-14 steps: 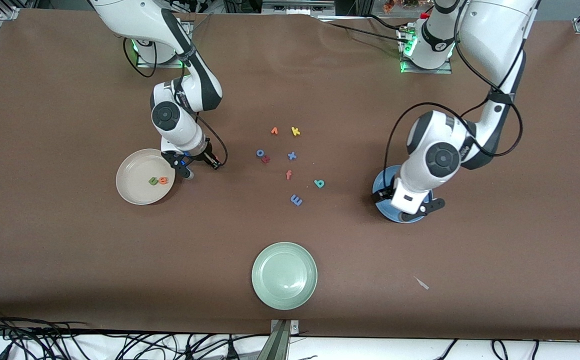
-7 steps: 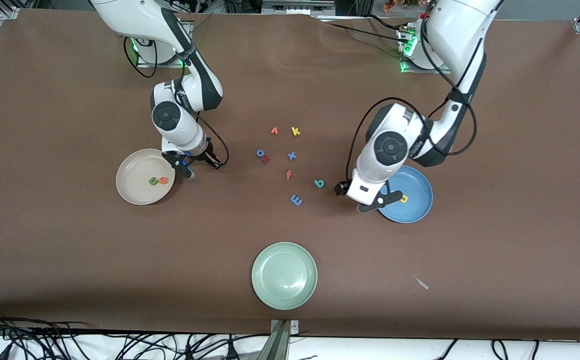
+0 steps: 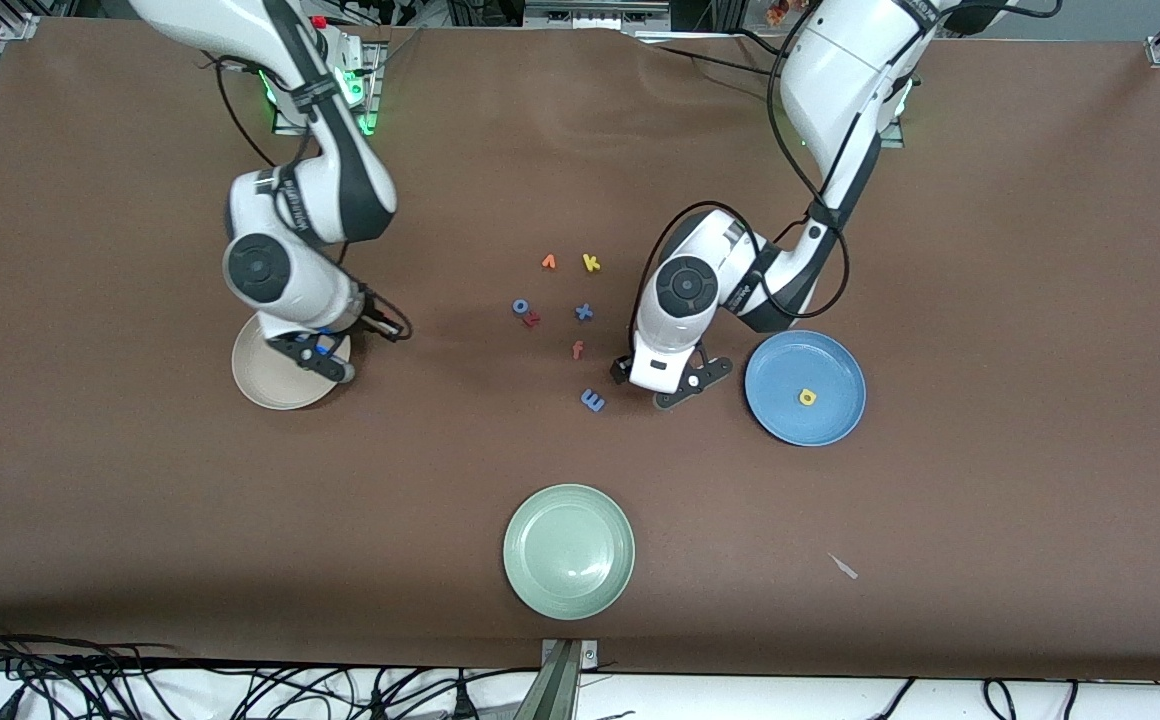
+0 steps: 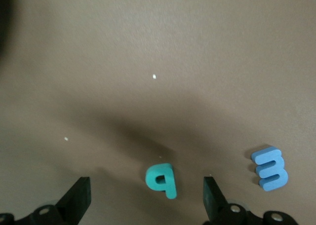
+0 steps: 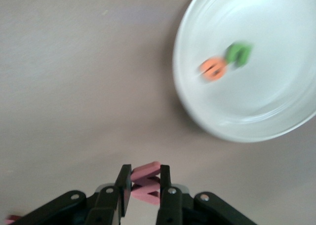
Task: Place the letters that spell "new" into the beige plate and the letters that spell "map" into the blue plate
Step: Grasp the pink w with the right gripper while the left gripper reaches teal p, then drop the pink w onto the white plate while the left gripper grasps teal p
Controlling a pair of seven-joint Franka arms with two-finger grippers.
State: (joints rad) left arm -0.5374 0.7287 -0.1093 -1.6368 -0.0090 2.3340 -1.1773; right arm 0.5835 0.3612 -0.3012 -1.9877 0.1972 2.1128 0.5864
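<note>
My right gripper (image 3: pixel 318 362) (image 5: pixel 144 178) is shut on the red-pink w (image 5: pixel 146 182), up in the air at the rim of the beige plate (image 3: pixel 258 385) (image 5: pixel 276 104). The orange e (image 5: pixel 213 68) and green n (image 5: pixel 238 53) lie in that plate. My left gripper (image 3: pixel 662 392) (image 4: pixel 145 186) is open, low over the teal p (image 4: pixel 162 179), which lies between its fingers. The blue m (image 3: pixel 592 400) (image 4: pixel 269 168) lies beside it on the table. The yellow a (image 3: pixel 807 397) sits in the blue plate (image 3: pixel 830 365).
Other letters lie mid-table: orange v (image 3: pixel 549 262), yellow k (image 3: pixel 591 263), blue o (image 3: pixel 520 306), red z (image 3: pixel 532 319), blue x (image 3: pixel 584 312), orange f (image 3: pixel 577 350). A pale green plate (image 3: pixel 569 585) stands near the front edge.
My left arm swung from over the blue plate to over the teal p, uncovering the yellow a. My right gripper closed on the w and moved from beside the beige plate to its rim.
</note>
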